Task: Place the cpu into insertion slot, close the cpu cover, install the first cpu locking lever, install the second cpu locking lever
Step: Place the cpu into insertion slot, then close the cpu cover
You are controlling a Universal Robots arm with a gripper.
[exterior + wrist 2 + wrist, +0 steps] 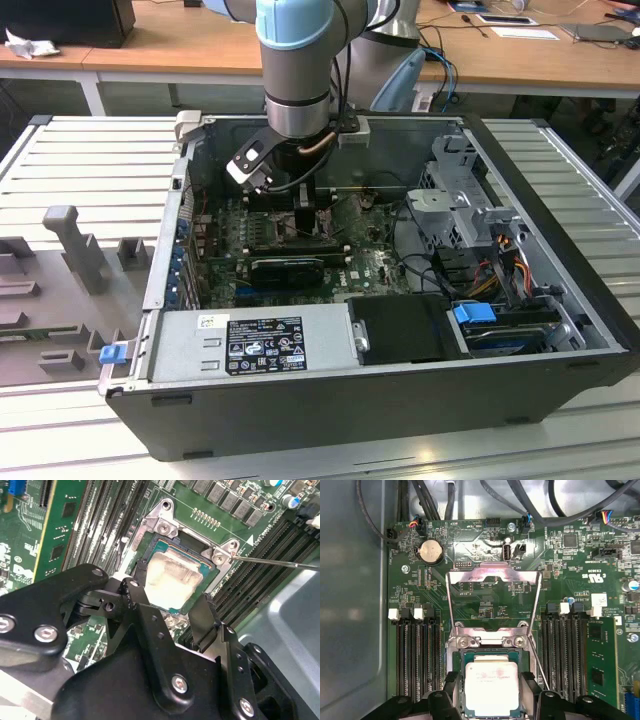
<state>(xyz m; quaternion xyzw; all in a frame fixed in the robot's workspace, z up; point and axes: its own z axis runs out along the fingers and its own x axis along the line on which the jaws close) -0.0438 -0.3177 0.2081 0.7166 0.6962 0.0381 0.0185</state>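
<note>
First wrist view: cpu (pixel 491 687) inside insertion slot (pixel 492 652).

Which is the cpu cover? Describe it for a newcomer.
On the green circuit board, find the pale square cpu in its socket. The cpu cover is flipped open from that socket's edge. Unlike the long black slots alongside, it is a thin silvery windowed frame.

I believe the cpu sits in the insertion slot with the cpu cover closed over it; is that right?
Not quite: the cpu does sit in the insertion slot, but the cpu cover is open, swung back off it, as the first wrist view shows.
</note>
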